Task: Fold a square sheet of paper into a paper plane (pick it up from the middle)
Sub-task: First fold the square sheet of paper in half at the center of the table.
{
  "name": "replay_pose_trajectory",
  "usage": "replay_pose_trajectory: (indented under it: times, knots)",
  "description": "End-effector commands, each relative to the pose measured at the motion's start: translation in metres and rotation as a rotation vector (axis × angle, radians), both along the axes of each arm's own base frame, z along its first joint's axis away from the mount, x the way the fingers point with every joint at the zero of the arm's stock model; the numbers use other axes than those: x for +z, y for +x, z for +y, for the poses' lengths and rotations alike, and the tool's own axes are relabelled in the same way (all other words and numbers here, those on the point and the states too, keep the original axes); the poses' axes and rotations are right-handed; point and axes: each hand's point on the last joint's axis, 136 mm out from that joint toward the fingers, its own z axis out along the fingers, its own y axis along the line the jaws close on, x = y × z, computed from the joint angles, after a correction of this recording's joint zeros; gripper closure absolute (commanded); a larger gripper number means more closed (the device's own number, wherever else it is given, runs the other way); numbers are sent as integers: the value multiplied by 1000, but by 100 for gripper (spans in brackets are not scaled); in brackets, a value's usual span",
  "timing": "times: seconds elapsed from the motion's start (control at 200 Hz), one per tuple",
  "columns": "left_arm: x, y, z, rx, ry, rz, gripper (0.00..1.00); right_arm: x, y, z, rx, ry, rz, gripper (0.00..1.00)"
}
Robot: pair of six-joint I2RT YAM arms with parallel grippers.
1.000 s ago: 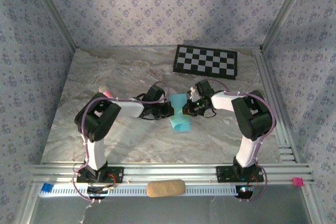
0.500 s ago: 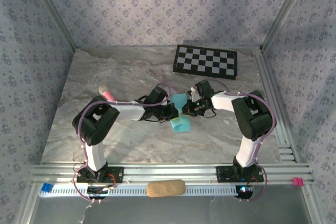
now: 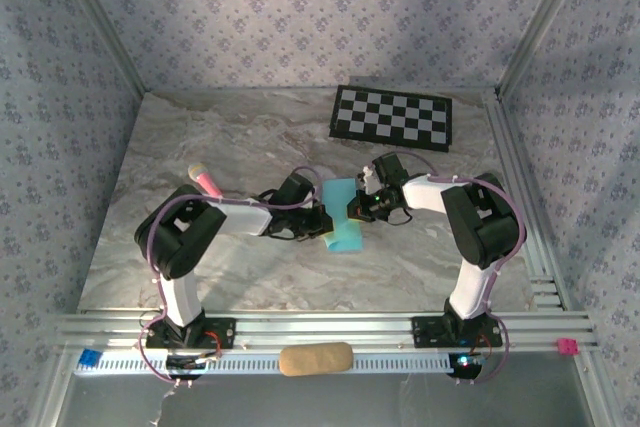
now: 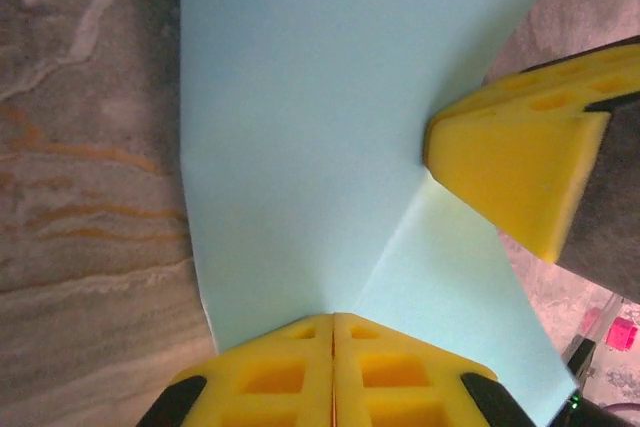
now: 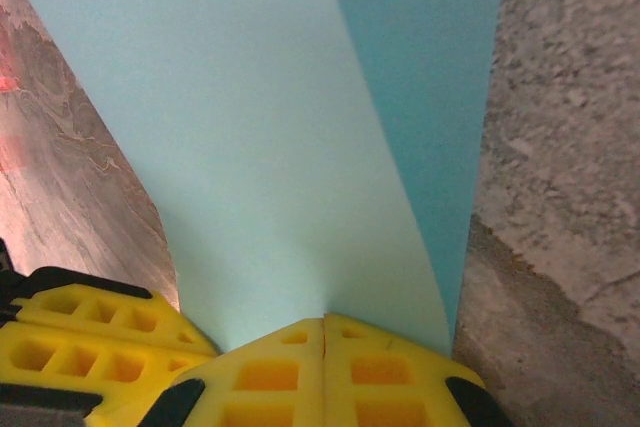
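Overhead, checkerboard (image 3: 392,117); wrist-close, creased paper (image 4: 300,97).

No readable text, labels, numbers or signs appear anywhere.

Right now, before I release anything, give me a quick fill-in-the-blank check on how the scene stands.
1. The left gripper is starting to open on the light ____ paper.
2. The right gripper is ____ on the same paper.
3. The checkerboard mat lies at the far ____ corner of the table.
4. The pink marker lies on the table's ____ side.

Missing words: blue; shut; right; left.
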Motion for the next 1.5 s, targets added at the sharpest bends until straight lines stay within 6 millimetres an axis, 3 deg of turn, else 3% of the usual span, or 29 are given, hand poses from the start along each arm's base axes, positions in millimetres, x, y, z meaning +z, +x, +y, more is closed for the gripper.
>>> replay_pose_trajectory:
  times: [0.0, 0.1, 0.17, 0.45, 0.63, 0.77, 1.069, 1.249, 1.494]
  knots:
    - [37, 2, -15, -43, -45, -48, 90, -56, -32, -42, -62, -239, 137, 100]
    - [44, -1, -26, -50, -90, -46, 89, -56, -31, -42, -66, -241, 135, 100]
    - [36, -5, -26, -47, -76, -30, 89, -55, -31, -42, -69, -241, 133, 100]
    - [-18, -33, 6, -60, 102, 42, 90, -57, -32, -42, -67, -245, 139, 100]
    - [-34, -55, 22, -101, 184, 62, 91, -58, -32, -42, -70, -247, 139, 100]
    - [-24, -54, 22, -96, 163, 38, 91, -58, -33, -43, -69, -250, 141, 100]
    - [16, -35, -9, -94, 20, -34, 89, -58, -36, -43, -63, -249, 143, 100]
    - [13, -34, -13, -87, -1, -28, 87, -59, -35, -43, -65, -248, 145, 100]
    - [-2, -44, 0, -89, 49, 1, 87, -59, -36, -43, -62, -251, 146, 100]
